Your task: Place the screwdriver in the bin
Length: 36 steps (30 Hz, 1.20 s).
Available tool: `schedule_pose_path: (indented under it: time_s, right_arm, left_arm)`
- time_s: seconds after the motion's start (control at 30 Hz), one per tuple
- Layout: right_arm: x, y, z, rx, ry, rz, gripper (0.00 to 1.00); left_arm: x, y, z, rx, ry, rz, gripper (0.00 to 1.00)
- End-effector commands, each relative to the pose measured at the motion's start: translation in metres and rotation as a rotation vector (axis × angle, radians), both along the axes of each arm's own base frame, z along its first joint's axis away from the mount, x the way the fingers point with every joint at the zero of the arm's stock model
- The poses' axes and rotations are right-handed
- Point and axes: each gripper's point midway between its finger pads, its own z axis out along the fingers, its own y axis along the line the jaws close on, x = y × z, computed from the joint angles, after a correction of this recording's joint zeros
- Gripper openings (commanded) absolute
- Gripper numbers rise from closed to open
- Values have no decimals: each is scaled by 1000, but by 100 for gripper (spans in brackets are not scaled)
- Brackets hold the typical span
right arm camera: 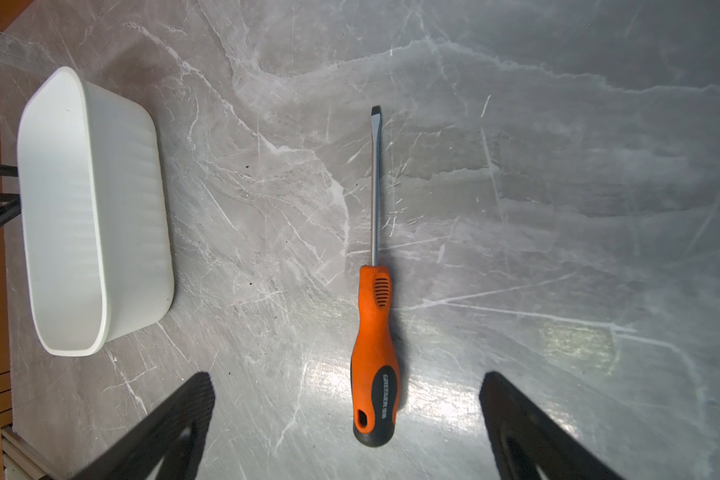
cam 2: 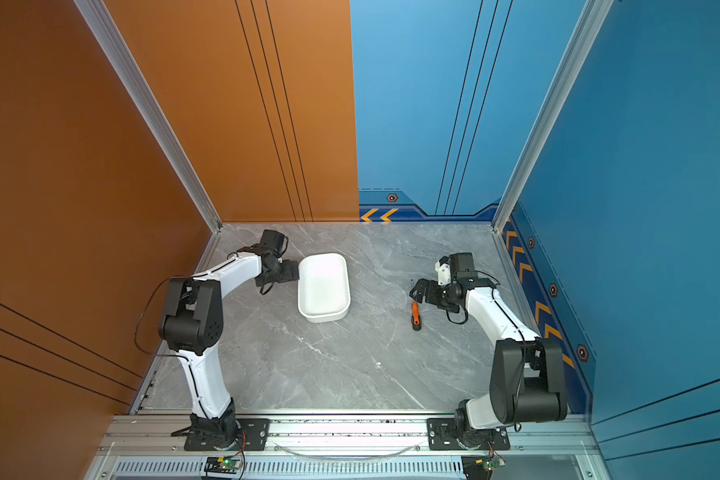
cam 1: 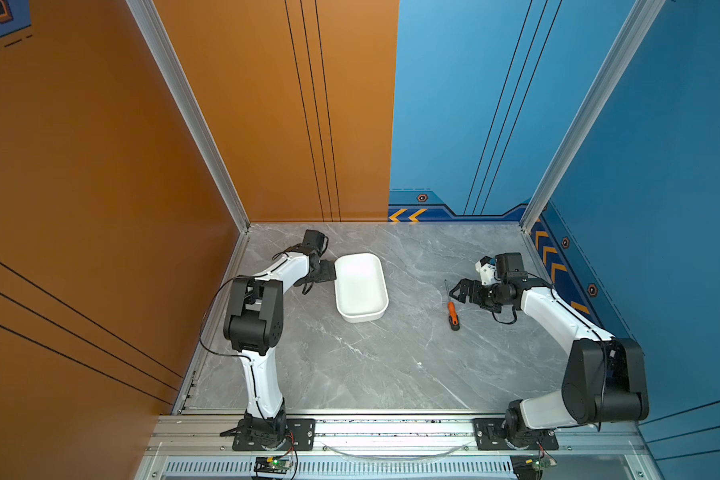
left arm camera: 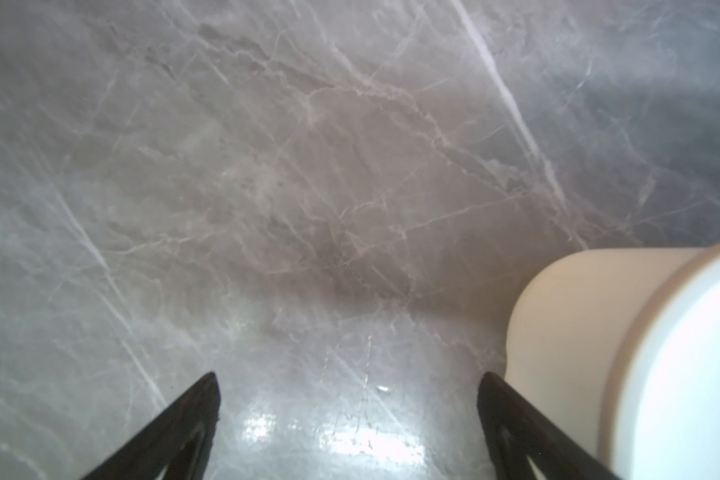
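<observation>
The screwdriver (cam 1: 453, 316) (cam 2: 415, 316) lies flat on the grey marble table, right of centre, with its orange-and-black handle toward the front and its thin shaft pointing back. My right gripper (cam 1: 454, 291) (cam 2: 415, 291) is open over it. In the right wrist view the handle (right arm camera: 375, 353) lies between the two spread fingers (right arm camera: 348, 376), and neither touches it. The white bin (cam 1: 362, 318) (cam 2: 325, 318) (right arm camera: 129, 208) stands empty left of centre. My left gripper (cam 1: 328, 271) (cam 2: 292, 272) (left arm camera: 348, 376) is open and holds nothing, close beside the bin's left wall (left arm camera: 578, 324).
An orange wall (cam 1: 100, 208) closes the left side, and blue walls (cam 1: 661, 208) close the back right and right. An aluminium rail (cam 1: 391, 428) carrying both arm bases runs along the front edge. Bare marble (cam 1: 371, 365) lies between the bin, the screwdriver and the front.
</observation>
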Motion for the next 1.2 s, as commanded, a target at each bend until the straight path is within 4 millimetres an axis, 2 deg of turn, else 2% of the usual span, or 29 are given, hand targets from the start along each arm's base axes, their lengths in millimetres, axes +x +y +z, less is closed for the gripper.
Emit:
schedule_pose_path:
  time_s: [0.0,0.37,0.47,0.63,0.77,0.87,0.97,1.03,1.07,1.17]
  right_arm:
    - [-10,1,0,19,23,-11,98]
    - [-13,1,-10,15,58,-17,96]
    - [-13,-1,-14,5,71,-30,95]
    - [-12,4,-26,-23,111,-21,91]
    - [-10,9,-36,-52,139,-5,91]
    - [-7,14,-39,-64,147,7,90]
    - [-4,17,-43,-82,153,15,89]
    - [-2,17,-45,-99,155,13,89]
    - [-1,17,-45,-107,155,14,89]
    - [-1,18,-49,-133,160,16,87]
  left_arm:
    - [7,-12,-4,-27,20,-18,98]
    - [13,-50,14,-65,-18,-114,98]
    - [5,-49,17,-46,-20,-121,98]
    - [-17,-34,26,-89,-23,-96,98]
    - [-33,-30,43,-233,-72,-135,98]
    - [-42,-37,61,-432,-147,-195,98]
    - [-41,-31,83,-601,-269,-211,98]
    - [-40,-26,90,-629,-313,-203,98]
    - [-47,-25,79,-634,-290,-194,98]
    - [-48,-32,75,-662,-273,-214,98]
